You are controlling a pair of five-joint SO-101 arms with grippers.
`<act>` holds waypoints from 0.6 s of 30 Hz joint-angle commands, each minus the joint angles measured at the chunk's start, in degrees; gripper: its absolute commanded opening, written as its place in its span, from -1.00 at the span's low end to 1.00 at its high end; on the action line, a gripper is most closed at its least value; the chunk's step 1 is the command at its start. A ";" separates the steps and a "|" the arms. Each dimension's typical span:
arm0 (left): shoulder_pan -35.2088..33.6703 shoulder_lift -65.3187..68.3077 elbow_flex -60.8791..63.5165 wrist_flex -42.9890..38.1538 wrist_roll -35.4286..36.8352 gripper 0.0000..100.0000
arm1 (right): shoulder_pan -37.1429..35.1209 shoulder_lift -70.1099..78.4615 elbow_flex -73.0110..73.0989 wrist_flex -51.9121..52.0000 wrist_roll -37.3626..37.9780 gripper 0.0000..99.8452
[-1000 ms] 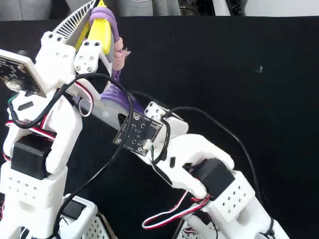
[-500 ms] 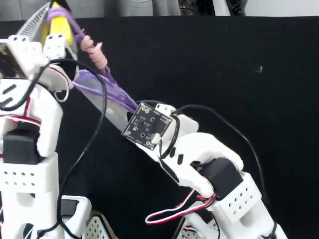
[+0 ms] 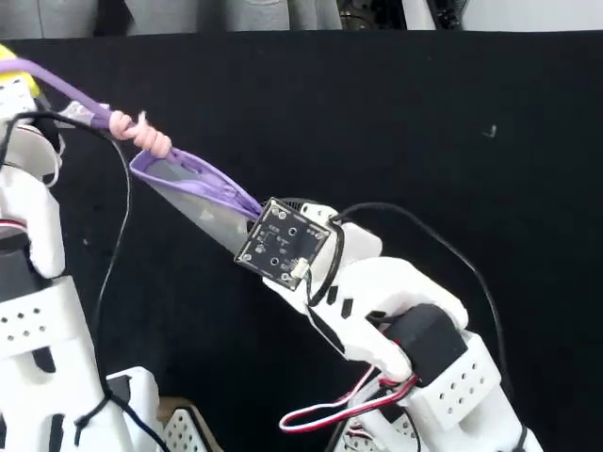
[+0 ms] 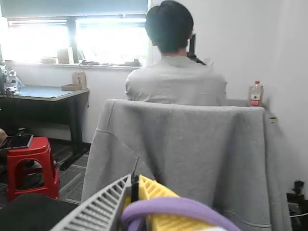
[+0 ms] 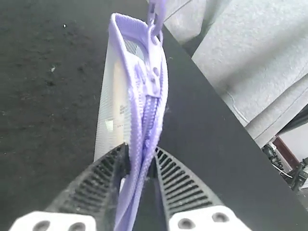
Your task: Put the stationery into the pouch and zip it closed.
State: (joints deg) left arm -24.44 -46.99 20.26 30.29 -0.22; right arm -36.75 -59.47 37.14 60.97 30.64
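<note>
Clamping the lilac zip edge of a flat translucent plastic pouch [image 5: 108, 101], the right tool [image 5: 140, 150] has its two black ribbed fingers [image 5: 98, 180] pressed together on the fabric, one on either side of it. In the high view the pouch [image 3: 203, 202] sits a little toward 9 o'clock of centre, over the black cloth-covered desk [image 3: 424, 141]. It slants from the right arm's square black camera board [image 3: 281, 247] out toward 10 o'clock. The right arm comes in from 5 o'clock. A knotted pink charm [image 3: 141, 137] hangs at the pouch's far end, and from it a taut lilac cord [image 3: 66, 89] runs on toward 10 o'clock. The cord ends at the left tool [image 3: 11, 66], whose yellow finger shows at the 9 to 10 o'clock edge. In the left wrist view the left tool [image 4: 134, 182] has its white ribbed finger [image 4: 96, 207] and yellow finger [image 4: 159, 192] closed tip to tip. The lilac cord [image 4: 175, 207] comes out between them and wraps over the yellow one. In the right wrist view a small lilac zip slider [image 5: 153, 79] sits partway along the edge. The two tapes part beyond the slider and lie joined between it and the fingers. Something pale shows through the pouch wall; I cannot tell what it is.
</note>
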 commanded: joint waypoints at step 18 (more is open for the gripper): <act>-15.69 -0.35 23.25 -31.03 -7.82 -0.94 | 9.58 -4.35 -1.19 6.33 3.08 -0.98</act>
State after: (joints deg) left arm -36.13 -46.99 43.21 1.36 -7.16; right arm -31.74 -62.55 37.23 65.54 32.75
